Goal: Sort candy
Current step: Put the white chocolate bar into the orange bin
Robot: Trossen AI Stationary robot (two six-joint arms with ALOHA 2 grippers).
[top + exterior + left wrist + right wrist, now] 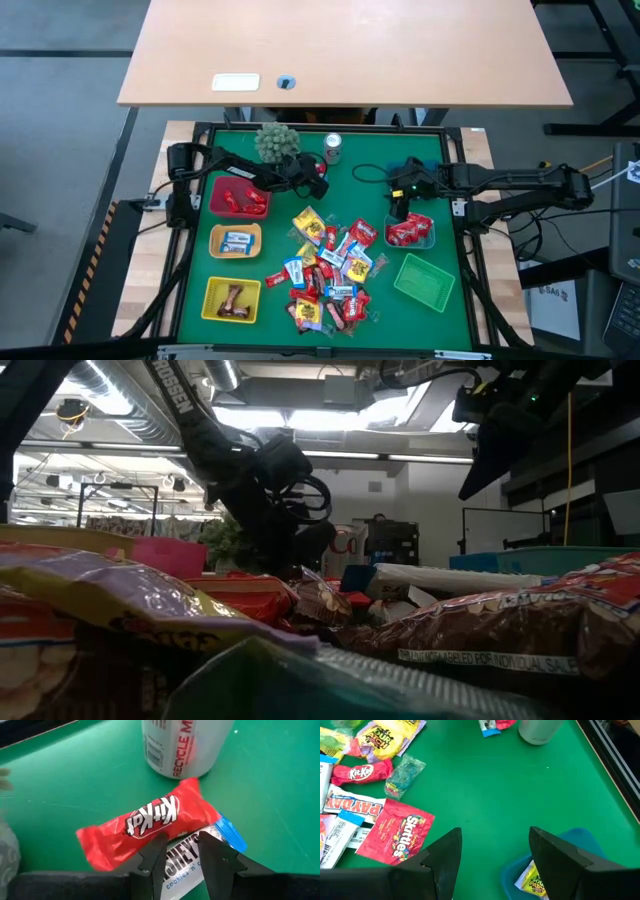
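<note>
Desk (380, 200), green-topped, carrying all items below.

Candy (330, 270): one large heap of mixed wrapped sweets at centre, between the baskets on either side; further pieces already lie inside several baskets.

Baskets: green basket (424, 280) at front right; red basket (238, 196), holding red pieces, at left; below it two yellow baskets (235, 241), one with blue-white pieces, one with brown; clear basket at right, holding red pieces; behind it a blue basket, holding a yellow piece.

Spiky green ball (277, 142) and silver can (333, 147), side by side at the desk's far edge.

Left pincer (182, 857): low over the desk near the can, fingers a little apart, astride a blue-white Hershey's bar (192, 855) that touches a red KitKat (145, 822).

Right pincer (495, 857): above the blue basket, fingers wide apart, holding nothing.
</note>
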